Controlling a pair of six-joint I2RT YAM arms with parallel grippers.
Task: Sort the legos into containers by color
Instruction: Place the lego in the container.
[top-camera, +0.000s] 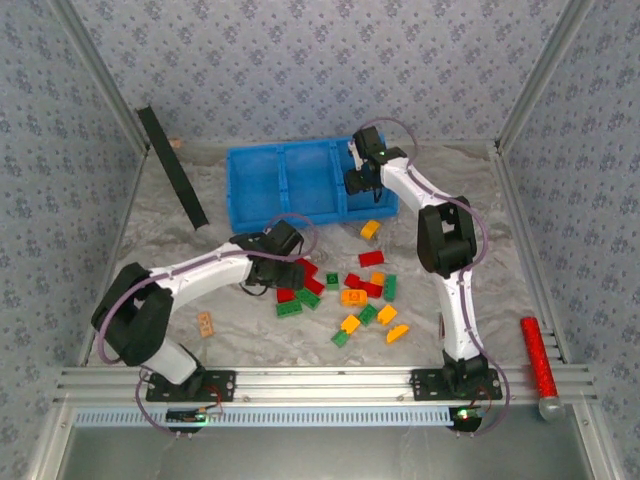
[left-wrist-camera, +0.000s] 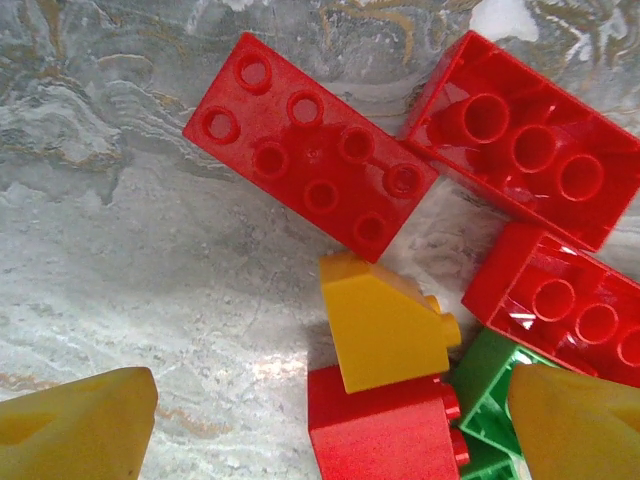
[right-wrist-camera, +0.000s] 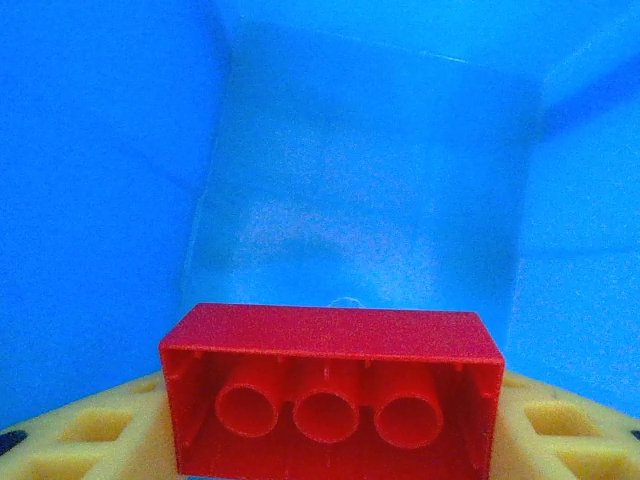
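Loose red, green and yellow legos (top-camera: 350, 290) lie scattered on the marble table in front of the blue bin (top-camera: 258, 190) of containers. My left gripper (top-camera: 285, 265) hangs low over the left end of the pile. In the left wrist view its jaws (left-wrist-camera: 330, 430) stand open, yellow fingertips (left-wrist-camera: 75, 425) wide apart, with a small red brick (left-wrist-camera: 385, 435) and a yellow sloped brick (left-wrist-camera: 385, 320) between them. My right gripper (top-camera: 363, 183) is over the bin's right compartment (right-wrist-camera: 370, 190), shut on a long red brick (right-wrist-camera: 332, 395) whose hollow underside faces the camera.
A black strip (top-camera: 172, 165) leans at the back left. A tan flat tile (top-camera: 207, 323) lies near the left arm. A red cylinder (top-camera: 537, 355) rests at the right edge. Larger red bricks (left-wrist-camera: 310, 145) and a green one (left-wrist-camera: 490, 400) crowd around the left fingers.
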